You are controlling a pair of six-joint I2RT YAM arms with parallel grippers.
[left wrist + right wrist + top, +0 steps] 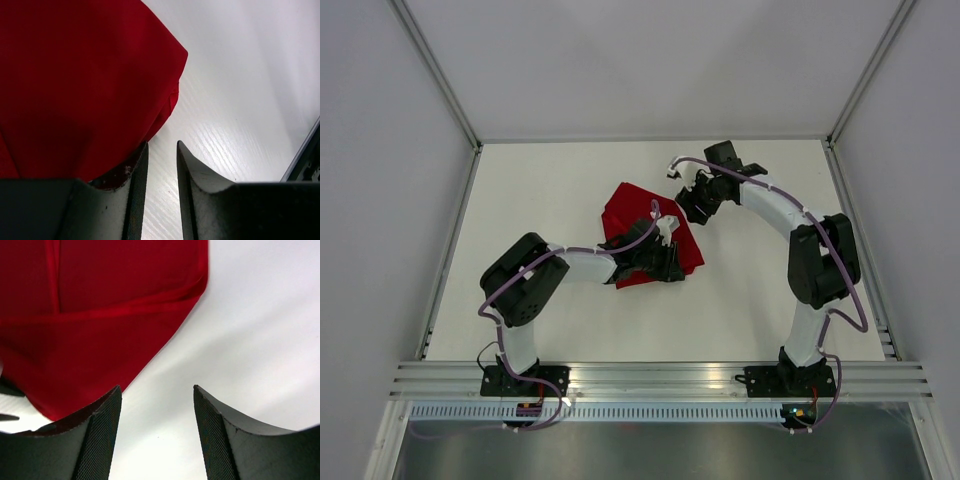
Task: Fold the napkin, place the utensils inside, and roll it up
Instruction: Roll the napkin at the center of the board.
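Here is the napkin (632,212), lying mid-table in uneven overlapping layers, flat on the white table (550,190); the fold looks begun but not tidy, I'd judge. The left gripper (162,146) sits low at the cloth's near-right edge; its jaws are parted only a narrow way, bare table shows in the gap, and it grips nothing; one of its fingers (134,195) is right up against the red hem. The right gripper (157,390) hangs just off the far-right edge, jaws wider apart, again only table between them, nothing held.

Now the dangers. With so slim a gap and the hem beside the finger instead of between the two, a close from here could pinch air, or catch a single layer and drag the fold apart. The fabric is thin and the table looks smooth, so a nudge may slide the whole cloth instead of lifting it. The two wrists are near each other over one small cloth, so a reach across could knock them together. And no utensils show in any view, so the placing step has nothing visible to work with.

The count: one napkin; two arms; two grippers; utensils, none in sight.
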